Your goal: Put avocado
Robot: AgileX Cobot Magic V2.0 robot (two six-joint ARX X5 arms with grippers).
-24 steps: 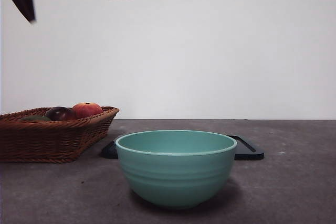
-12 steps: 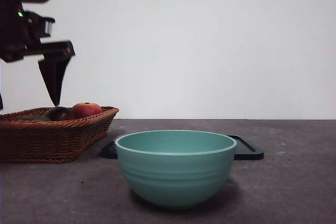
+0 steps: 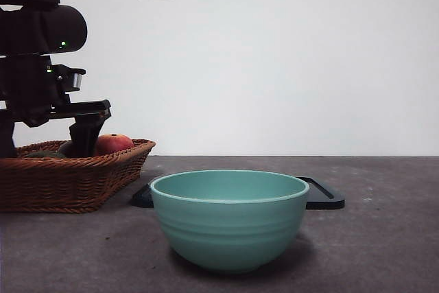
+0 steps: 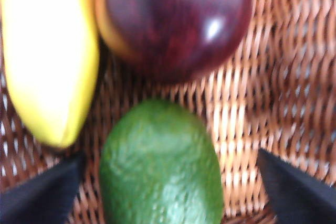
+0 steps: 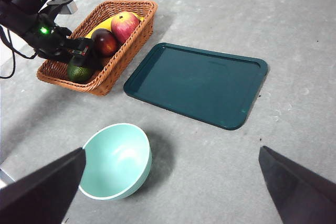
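Note:
The avocado (image 4: 160,166), green with dull bumpy skin, lies on the floor of the wicker basket (image 4: 273,77). My left gripper (image 4: 169,155) is open, with one jaw on each side of the fruit and a gap to each. From the front, this gripper (image 3: 45,149) reaches down into the basket (image 3: 68,183) at the far left, and only a sliver of the avocado (image 3: 42,154) shows over the rim. High above the table, my right gripper (image 5: 170,153) stands open and holds nothing. From there the avocado (image 5: 80,72) sits at the basket's near end.
A dark maroon fruit (image 4: 176,22) and a yellow banana (image 4: 50,51) lie just beyond the avocado, with a red-orange fruit (image 3: 113,143) further along. A teal bowl (image 3: 230,221) stands in the middle foreground. Behind it lies a flat dark green tray (image 5: 197,82).
The left arm came down from the top left corner into the basket, and its open jaws now straddle the avocado. The fruit, bowl and tray have not moved.

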